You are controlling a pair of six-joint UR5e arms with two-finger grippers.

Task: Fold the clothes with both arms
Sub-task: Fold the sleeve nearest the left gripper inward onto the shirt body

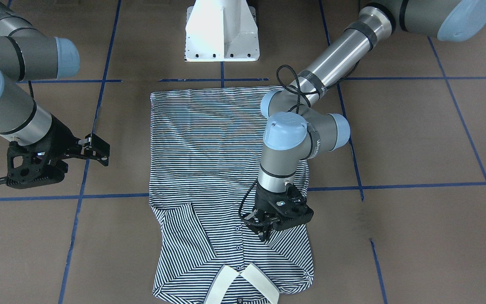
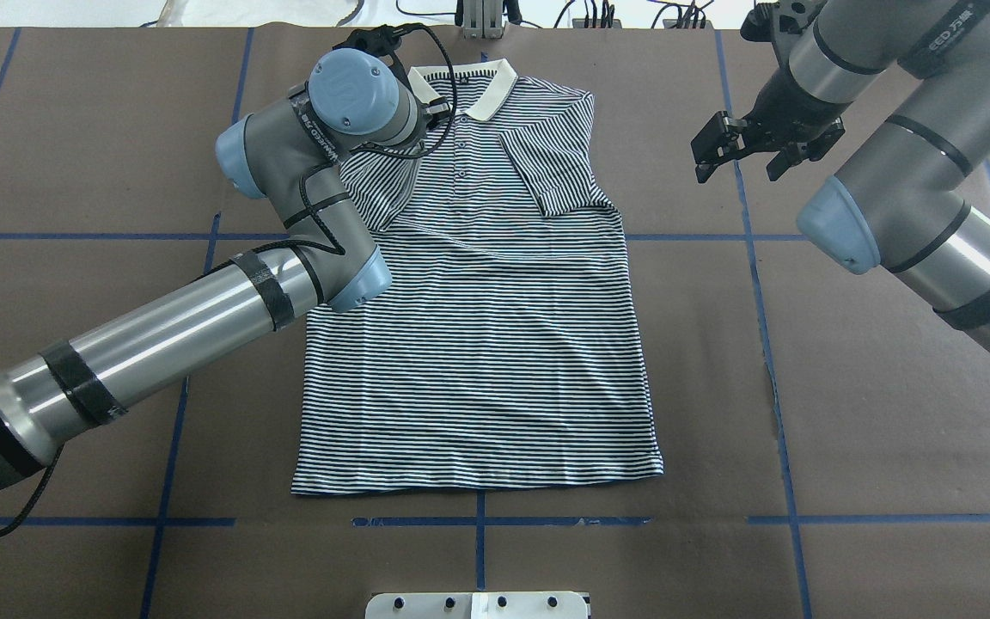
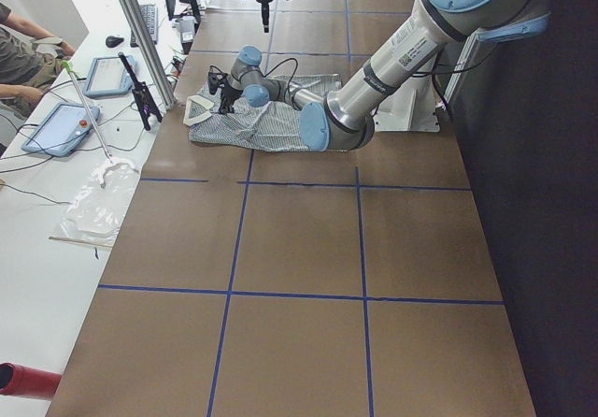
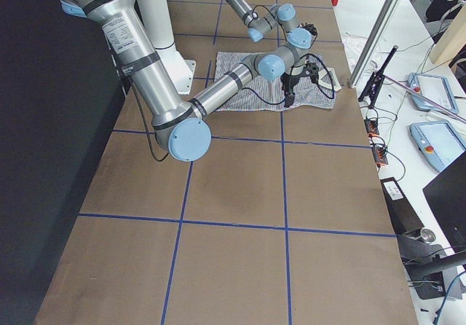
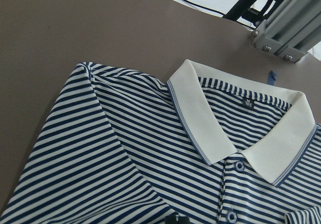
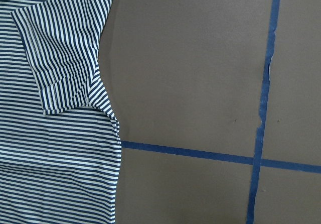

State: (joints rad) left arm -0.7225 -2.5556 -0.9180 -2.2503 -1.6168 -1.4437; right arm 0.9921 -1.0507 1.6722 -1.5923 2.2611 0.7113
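**Item 1, left gripper** (image 1: 264, 234): points down over the upper chest of the shirt. The fingers are drawn narrow, tips nearly together. It cannot be told whether any cloth sits between them. Only a dark sliver of it shows at the bottom edge of its wrist camera view.

**Item 2, polo shirt** (image 2: 486, 361): thin navy-and-white stripes, lying flat and front side up on the table. It lies directly beneath the left gripper and well off to one side of the right gripper.
- Collar (image 5: 200, 114): cream, spread open just ahead of the left gripper and beyond its fingertips. A small dark neck label (image 5: 248, 102) sits inside it.
- Placket (image 1: 238, 245): buttoned, just beside the left fingertips.
- Sleeve on the right gripper's side (image 6: 60, 63): turned in and lying on the chest.
- Sleeve on the left gripper's side (image 2: 373, 191): also lies inward over the body, under that gripper's wrist.
- Hem: the end farthest from both grippers.

**Item 3, right gripper** (image 2: 740, 163): fingers spread wide and holding nothing. It hangs above bare table, apart from the shirt's side edge and level with the shoulder.

**Item 4, table** (image 2: 847, 430): brown surface with a grid of blue tape lines (image 6: 261, 98).

**Item 5, white pedestal base** (image 1: 222, 33): stands past the hem, well apart from both grippers.
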